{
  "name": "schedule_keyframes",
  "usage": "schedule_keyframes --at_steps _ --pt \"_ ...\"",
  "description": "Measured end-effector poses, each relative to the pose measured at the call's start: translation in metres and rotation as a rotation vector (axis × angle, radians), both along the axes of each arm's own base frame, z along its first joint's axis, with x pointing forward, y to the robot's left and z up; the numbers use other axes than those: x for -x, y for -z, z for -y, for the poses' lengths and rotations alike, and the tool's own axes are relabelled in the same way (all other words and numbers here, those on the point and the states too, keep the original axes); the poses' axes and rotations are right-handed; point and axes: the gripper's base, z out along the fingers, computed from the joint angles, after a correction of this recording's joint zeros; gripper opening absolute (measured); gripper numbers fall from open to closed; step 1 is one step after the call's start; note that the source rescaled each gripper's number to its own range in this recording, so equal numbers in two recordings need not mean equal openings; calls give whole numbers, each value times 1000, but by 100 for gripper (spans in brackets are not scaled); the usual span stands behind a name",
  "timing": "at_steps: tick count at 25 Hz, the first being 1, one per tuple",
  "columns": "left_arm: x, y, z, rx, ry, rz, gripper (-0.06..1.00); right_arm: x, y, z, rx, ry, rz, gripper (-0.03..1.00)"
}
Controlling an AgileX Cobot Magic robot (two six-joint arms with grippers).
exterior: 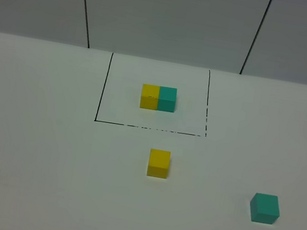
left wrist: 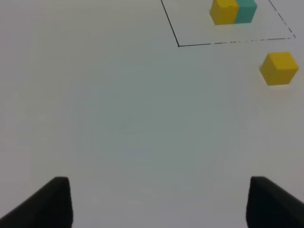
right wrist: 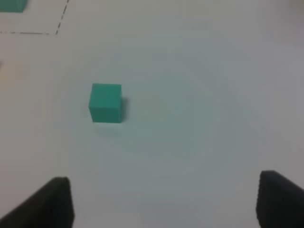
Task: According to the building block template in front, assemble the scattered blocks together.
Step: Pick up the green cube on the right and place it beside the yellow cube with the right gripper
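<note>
Though well apart, matte yellow cube (exterior: 158,163) and teal cube (exterior: 264,208); left gripper (left wrist: 159,190), right gripper (right wrist: 165,185) wide, empty.

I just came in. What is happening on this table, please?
A two-armed robot is to join two loose cubes like the template pair, yellow left and teal right, inside the drawn black rectangle. Nothing is handled yet. The loose yellow cube lies just in front of the rectangle; the loose teal cube lies apart, farther right. The left gripper and the right gripper are both open and empty, over the white table.
</note>
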Motion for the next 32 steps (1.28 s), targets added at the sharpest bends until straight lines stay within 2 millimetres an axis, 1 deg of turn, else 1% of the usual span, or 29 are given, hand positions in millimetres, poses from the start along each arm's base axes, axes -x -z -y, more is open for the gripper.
schedule_keyframes --at_steps 32 --pt "0 0 0 1 0 0 65 0 0 0 0 0 1 59"
